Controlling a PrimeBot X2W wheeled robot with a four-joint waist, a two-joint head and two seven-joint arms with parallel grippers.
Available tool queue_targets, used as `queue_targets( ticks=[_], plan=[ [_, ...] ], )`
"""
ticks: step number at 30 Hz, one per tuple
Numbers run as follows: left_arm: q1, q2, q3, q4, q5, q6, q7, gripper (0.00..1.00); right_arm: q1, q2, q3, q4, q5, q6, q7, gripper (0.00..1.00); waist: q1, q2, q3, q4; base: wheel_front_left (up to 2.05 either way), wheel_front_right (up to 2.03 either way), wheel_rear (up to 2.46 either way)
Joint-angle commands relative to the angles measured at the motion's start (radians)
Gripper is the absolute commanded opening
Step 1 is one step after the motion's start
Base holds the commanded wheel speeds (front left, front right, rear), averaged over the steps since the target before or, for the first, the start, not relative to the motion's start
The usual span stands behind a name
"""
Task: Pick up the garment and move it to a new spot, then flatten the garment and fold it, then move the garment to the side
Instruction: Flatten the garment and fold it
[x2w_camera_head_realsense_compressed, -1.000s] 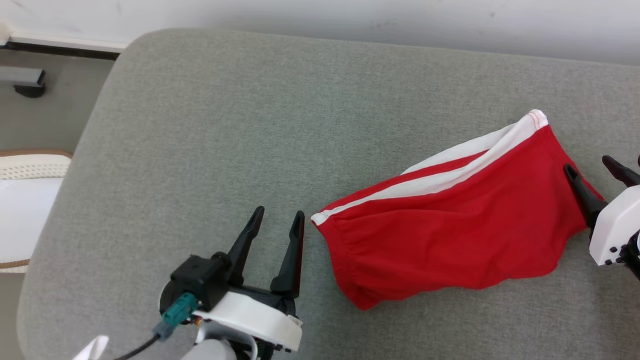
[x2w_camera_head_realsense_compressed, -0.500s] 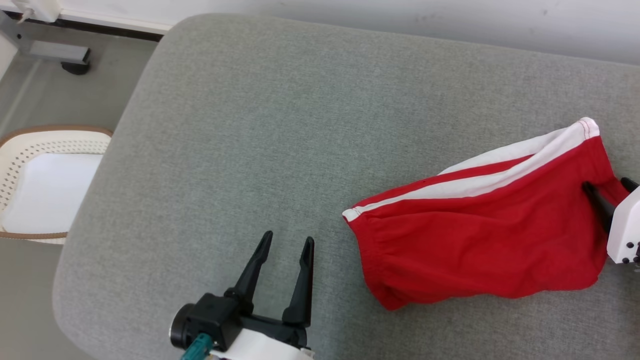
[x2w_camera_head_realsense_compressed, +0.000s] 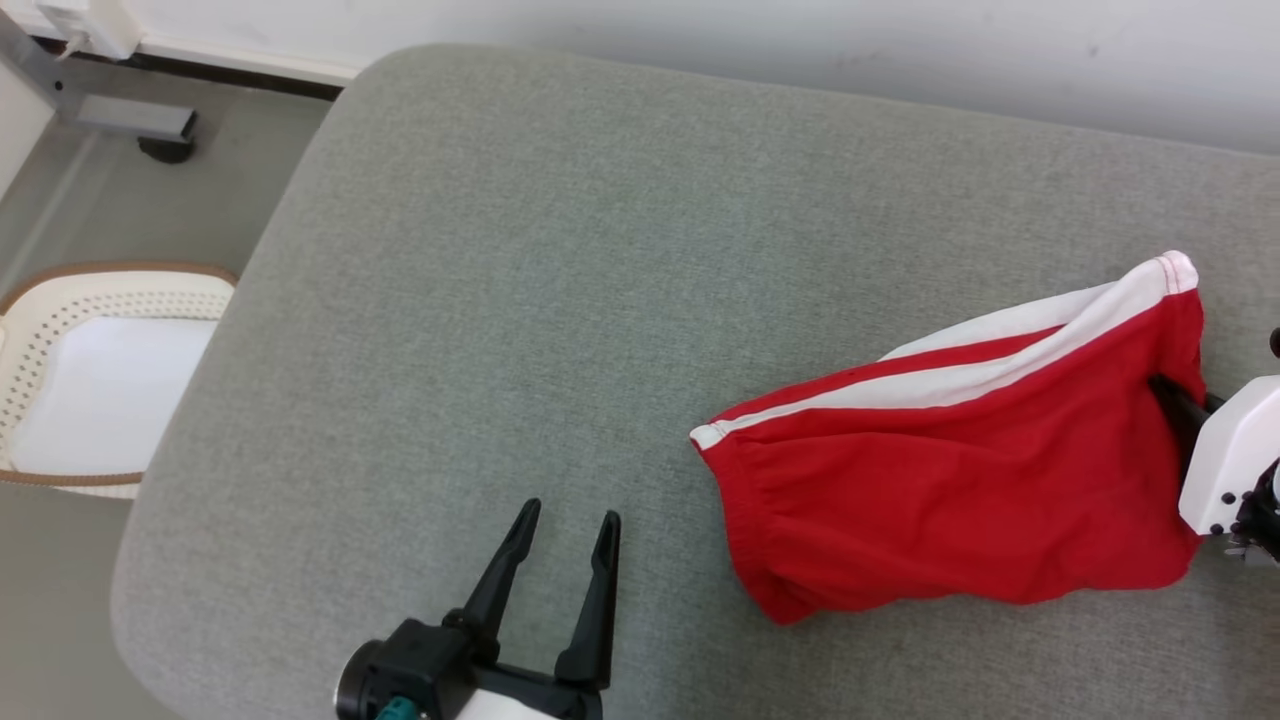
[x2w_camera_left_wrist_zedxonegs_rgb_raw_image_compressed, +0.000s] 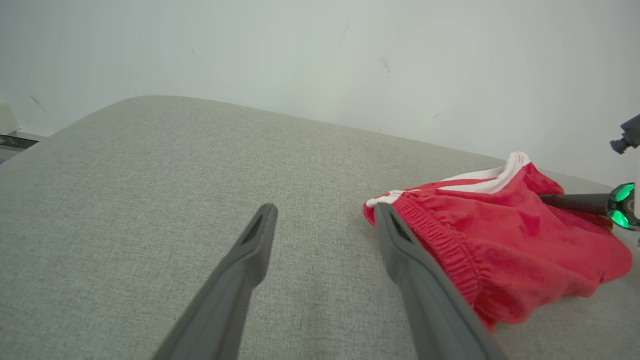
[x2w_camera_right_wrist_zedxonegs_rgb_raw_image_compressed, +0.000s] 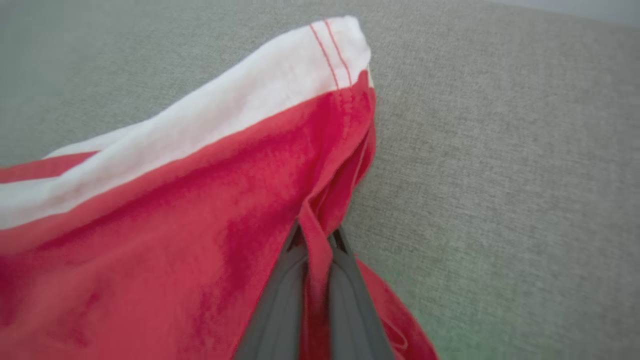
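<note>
The garment (x2w_camera_head_realsense_compressed: 950, 480) is a pair of red shorts with white side stripes, lying crumpled on the right of a grey cushioned surface (x2w_camera_head_realsense_compressed: 560, 270). My right gripper (x2w_camera_head_realsense_compressed: 1175, 395) is shut on the garment's right hem; in the right wrist view a fold of red cloth (x2w_camera_right_wrist_zedxonegs_rgb_raw_image_compressed: 315, 240) is pinched between the two dark fingers (x2w_camera_right_wrist_zedxonegs_rgb_raw_image_compressed: 280, 305). My left gripper (x2w_camera_head_realsense_compressed: 565, 530) stands open over the bare cushion, a little to the left of the elastic waistband (x2w_camera_left_wrist_zedxonegs_rgb_raw_image_compressed: 440, 240). In the left wrist view the garment (x2w_camera_left_wrist_zedxonegs_rgb_raw_image_compressed: 505, 225) lies just right of my right finger (x2w_camera_left_wrist_zedxonegs_rgb_raw_image_compressed: 415, 280).
A white perforated basket (x2w_camera_head_realsense_compressed: 90, 380) with a brown rim stands on the floor left of the cushion. A grey metal foot (x2w_camera_head_realsense_compressed: 130, 125) sits at the far left by the pale wall (x2w_camera_head_realsense_compressed: 700, 40). The cushion's left half lies bare.
My right gripper has closed on the garment's right hem, which now bunches at its fingers. The head camera has shifted, so the whole scene sits further right and lower. The left gripper stays open.
</note>
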Motion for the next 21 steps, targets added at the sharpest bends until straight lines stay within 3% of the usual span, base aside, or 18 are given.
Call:
queue_targets(
  ticks=[1, 10, 21],
  plan=[
    [0.020, -0.001, 0.013, 0.006, 0.015, -0.012, -0.001, 1.00, 0.014, 0.003, -0.003, 0.011, 0.015, 0.001, -0.009, 0.00, 0.0000, 0.0000, -0.016, -0.019, 0.00, 0.00, 0.00],
    [0.064, -0.005, 0.060, 0.028, 0.056, -0.050, -0.001, 1.00, 0.053, -0.003, -0.051, 0.006, 0.062, 0.000, -0.058, 0.00, 0.0000, 0.0000, -0.071, -0.106, 0.00, 0.00, 0.00],
    [0.083, -0.007, 0.078, 0.030, 0.065, -0.069, -0.001, 1.00, 0.101, -0.004, -0.239, 0.045, 0.024, 0.000, -0.126, 0.00, 0.0000, 0.0000, -0.081, -0.160, 0.00, 0.00, 0.00]
  ],
)
